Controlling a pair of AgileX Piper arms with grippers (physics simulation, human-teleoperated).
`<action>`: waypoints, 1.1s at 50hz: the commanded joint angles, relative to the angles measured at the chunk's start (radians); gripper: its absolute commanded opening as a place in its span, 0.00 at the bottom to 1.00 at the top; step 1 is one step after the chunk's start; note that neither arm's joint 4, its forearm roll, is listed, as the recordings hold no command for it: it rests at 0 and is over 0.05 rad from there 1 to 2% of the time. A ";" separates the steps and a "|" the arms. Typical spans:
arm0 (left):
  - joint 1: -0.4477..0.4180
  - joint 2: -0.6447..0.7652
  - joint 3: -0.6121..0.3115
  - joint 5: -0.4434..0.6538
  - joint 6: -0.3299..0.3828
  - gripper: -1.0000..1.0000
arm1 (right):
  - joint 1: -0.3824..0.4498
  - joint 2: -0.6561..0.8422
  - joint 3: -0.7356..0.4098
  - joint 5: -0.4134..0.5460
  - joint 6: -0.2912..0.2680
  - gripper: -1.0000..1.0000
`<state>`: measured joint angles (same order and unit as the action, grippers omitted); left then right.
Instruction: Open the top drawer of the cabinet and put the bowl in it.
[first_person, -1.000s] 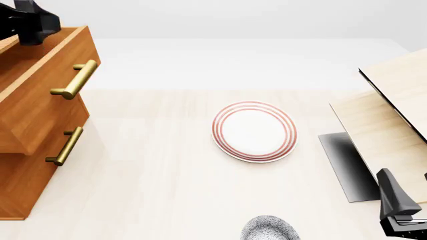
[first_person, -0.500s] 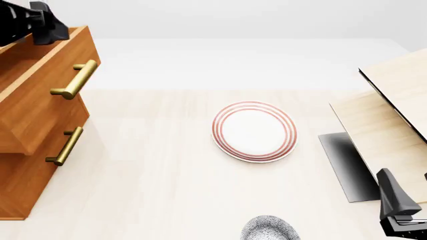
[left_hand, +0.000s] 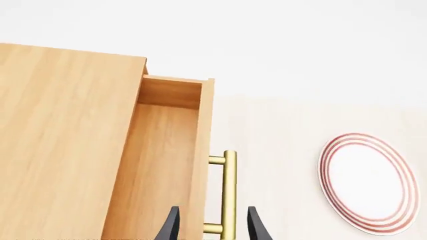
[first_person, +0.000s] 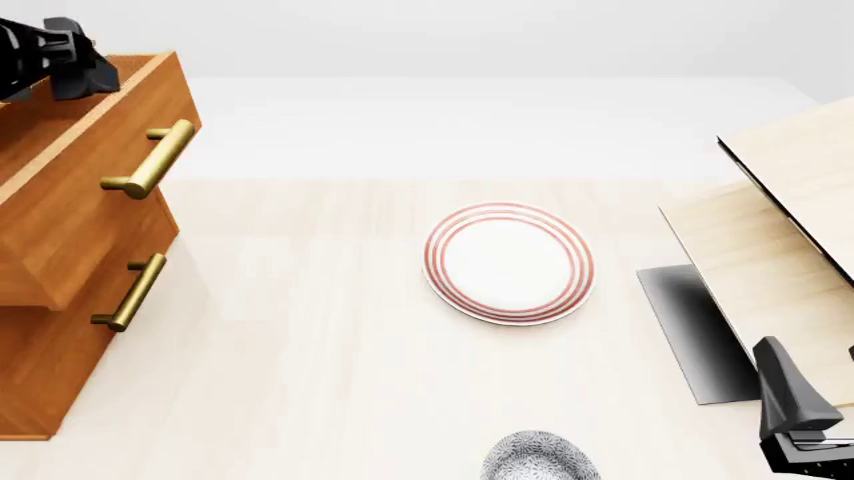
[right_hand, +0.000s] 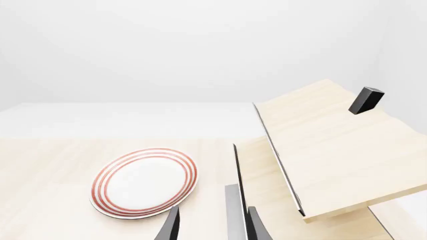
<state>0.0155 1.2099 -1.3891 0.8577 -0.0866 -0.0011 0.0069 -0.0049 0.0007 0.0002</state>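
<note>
The cabinet (first_person: 54, 330) stands at the left. Its top drawer (first_person: 74, 190) is pulled out and its box is open; the brass handle (first_person: 150, 160) faces the table. My left gripper (first_person: 56, 55) hovers above the drawer's open top, open and empty. In the left wrist view its gripper (left_hand: 213, 227) looks down on the drawer's bare inside (left_hand: 160, 165) and the handle (left_hand: 229, 192). The speckled bowl (first_person: 538, 460) sits at the near table edge, partly cut off. My right gripper (first_person: 801, 425) is open and empty at the near right, apart from the bowl; it also shows in the right wrist view (right_hand: 212, 225).
A white plate with red rings (first_person: 509, 262) lies mid-table, also in the right wrist view (right_hand: 144, 181). A pale wood structure with black edges (first_person: 781, 225) stands at the right. The lower drawer handle (first_person: 131, 292) sticks out below the top drawer.
My left gripper has tilted and drifted a little to the left above the open drawer. The drawer, bowl, plate and right arm have not moved.
</note>
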 joint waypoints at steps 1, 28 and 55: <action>0.020 -0.010 0.055 -0.034 -0.008 1.00 | 0.000 -0.002 0.001 0.000 0.000 1.00; 0.019 0.037 0.185 -0.153 -0.009 1.00 | 0.000 -0.002 0.001 0.000 0.000 1.00; -0.052 0.070 0.217 -0.189 0.017 1.00 | 0.000 -0.002 0.001 0.000 0.000 1.00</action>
<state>-0.0112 1.2731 -1.1900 0.6801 -0.0827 -0.0011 0.0069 -0.0049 0.0007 0.0003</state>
